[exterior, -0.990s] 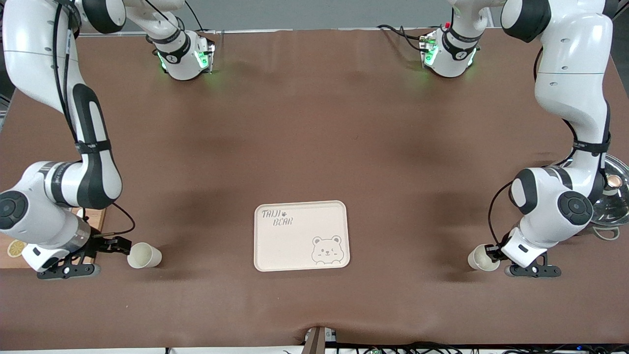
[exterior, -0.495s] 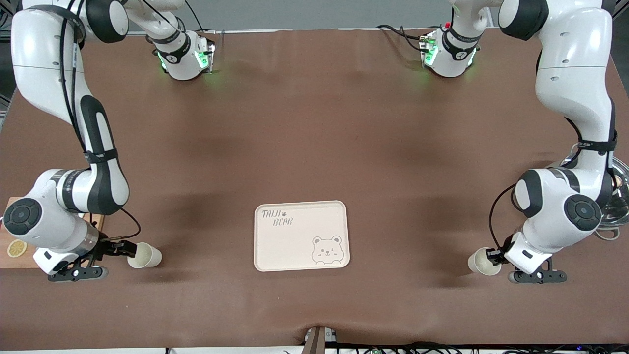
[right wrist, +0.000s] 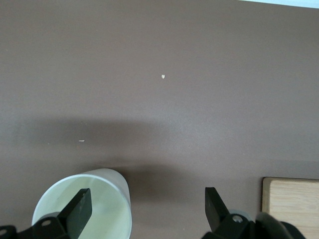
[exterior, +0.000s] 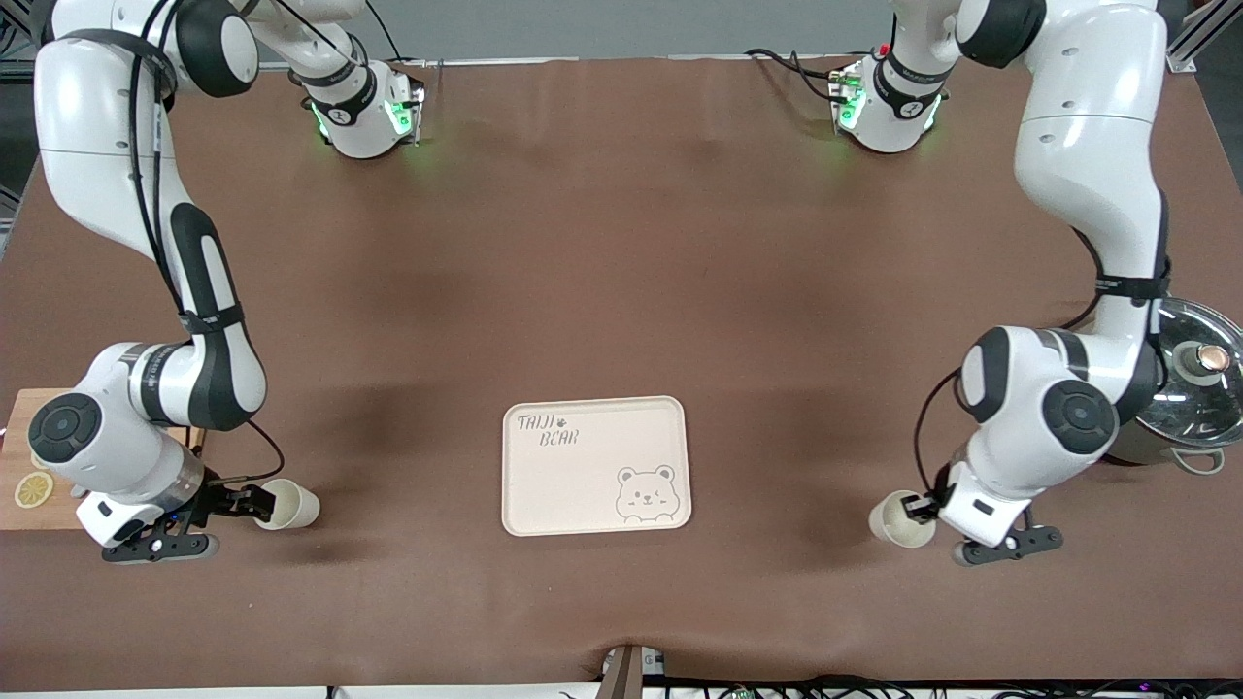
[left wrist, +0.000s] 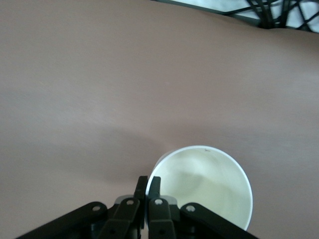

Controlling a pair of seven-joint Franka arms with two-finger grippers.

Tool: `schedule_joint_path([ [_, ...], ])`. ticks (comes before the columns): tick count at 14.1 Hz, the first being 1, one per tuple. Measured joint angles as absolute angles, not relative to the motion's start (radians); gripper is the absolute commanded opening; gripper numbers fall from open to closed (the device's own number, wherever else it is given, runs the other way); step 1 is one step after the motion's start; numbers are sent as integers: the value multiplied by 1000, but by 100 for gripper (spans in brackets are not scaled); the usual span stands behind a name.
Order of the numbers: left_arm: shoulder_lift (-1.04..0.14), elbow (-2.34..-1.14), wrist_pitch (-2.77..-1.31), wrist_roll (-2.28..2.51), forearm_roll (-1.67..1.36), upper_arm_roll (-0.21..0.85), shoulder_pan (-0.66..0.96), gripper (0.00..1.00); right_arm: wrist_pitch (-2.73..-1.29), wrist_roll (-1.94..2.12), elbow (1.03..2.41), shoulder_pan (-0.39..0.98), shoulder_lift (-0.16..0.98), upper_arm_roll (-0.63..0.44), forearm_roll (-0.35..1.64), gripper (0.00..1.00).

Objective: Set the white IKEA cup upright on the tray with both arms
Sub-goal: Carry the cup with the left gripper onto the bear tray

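The cream-white tray [exterior: 583,490] with lettering lies in the middle of the table, near the front camera. One white cup [exterior: 289,505] lies on its side toward the right arm's end. My right gripper [exterior: 254,502] is open at its mouth. In the right wrist view one fingertip [right wrist: 81,205] sits at the cup's [right wrist: 107,199] mouth, and the gripper [right wrist: 148,204] is spread wide. A second white cup [exterior: 893,519] is held on its side by my left gripper [exterior: 919,507]. The left gripper [left wrist: 148,185] is shut on that cup's [left wrist: 209,186] rim.
A wooden cutting board [exterior: 39,456] with a lemon slice [exterior: 29,488] lies at the right arm's end, and also shows in the right wrist view [right wrist: 291,199]. A pot with a glass lid [exterior: 1190,388] stands at the left arm's end.
My left gripper has carried its cup toward the tray. My right gripper has moved in until one finger is at the other cup's mouth.
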State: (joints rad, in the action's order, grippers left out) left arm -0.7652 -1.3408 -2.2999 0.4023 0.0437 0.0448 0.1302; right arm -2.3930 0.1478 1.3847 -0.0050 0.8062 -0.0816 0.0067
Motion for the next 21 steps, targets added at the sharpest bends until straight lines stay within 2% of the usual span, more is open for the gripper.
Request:
schedule_joint_path([
  [12,-765,-1308,-2280,805,44,-3,354,0,-2490,148,1450,-5,825,-80,13,99],
  [13,-765,-1308,-2279,832,44,-3,368,0,-2490,148,1450,-4,825,-80,13,81],
  [16,-765,-1307,-2278,910,44,-3,418,0,-2490,148,1450,-3,825,-78,13,51],
  [18,-765,-1306,-2278,953,44,-4,452,0,-2490,148,1450,-3,825,-78,13,27],
  [21,-769,-1306,-2277,1009,44,-4,493,0,-2490,148,1450,-2,825,-77,13,7],
])
